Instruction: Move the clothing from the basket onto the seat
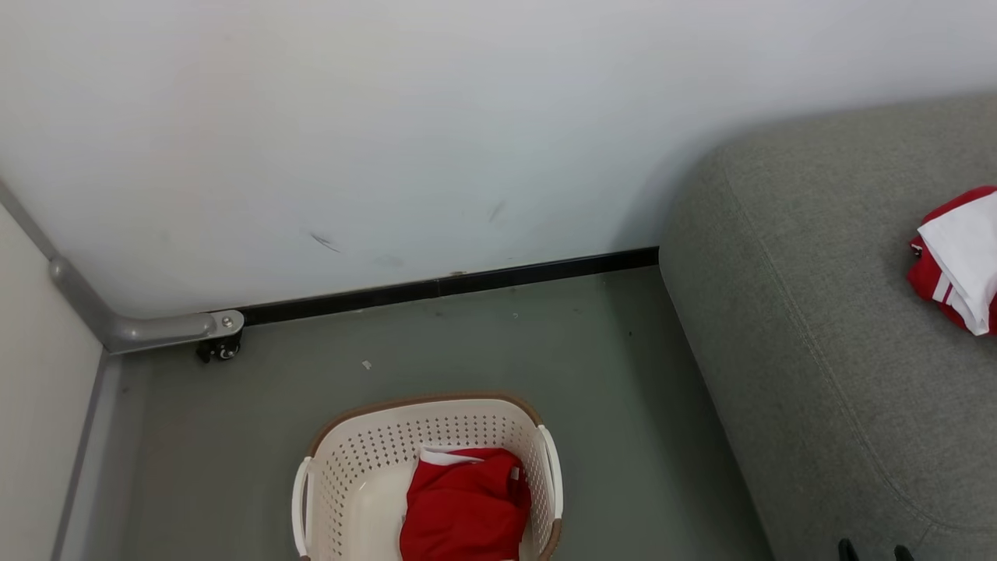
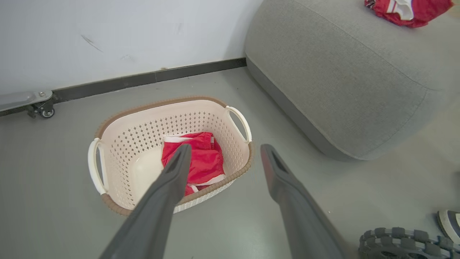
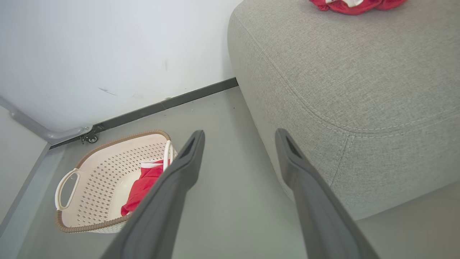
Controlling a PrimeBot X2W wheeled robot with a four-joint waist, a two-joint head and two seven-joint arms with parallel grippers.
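Note:
The cream basket point(image 1: 424, 401) stands on the grey floor with crumpled red clothing point(image 1: 467, 502) inside, white trim at its top edge. Another red and white garment point(image 1: 958, 257) lies on the grey seat point(image 1: 818, 312) at the right. My left gripper point(image 2: 225, 147) hangs open short of the basket point(image 2: 158, 104). My right gripper point(image 3: 240, 133) is open at the near edge of the seat; its tips point(image 1: 874, 552) show at the bottom edge of the head view.
A white wall with a black skirting strip point(image 1: 467, 284) runs behind the basket. A grey metal bar on a small caster point(image 1: 222, 343) sits in the left corner. A ribbed wheel point(image 2: 395, 244) and what looks like a shoe point(image 2: 449, 221) lie near the seat.

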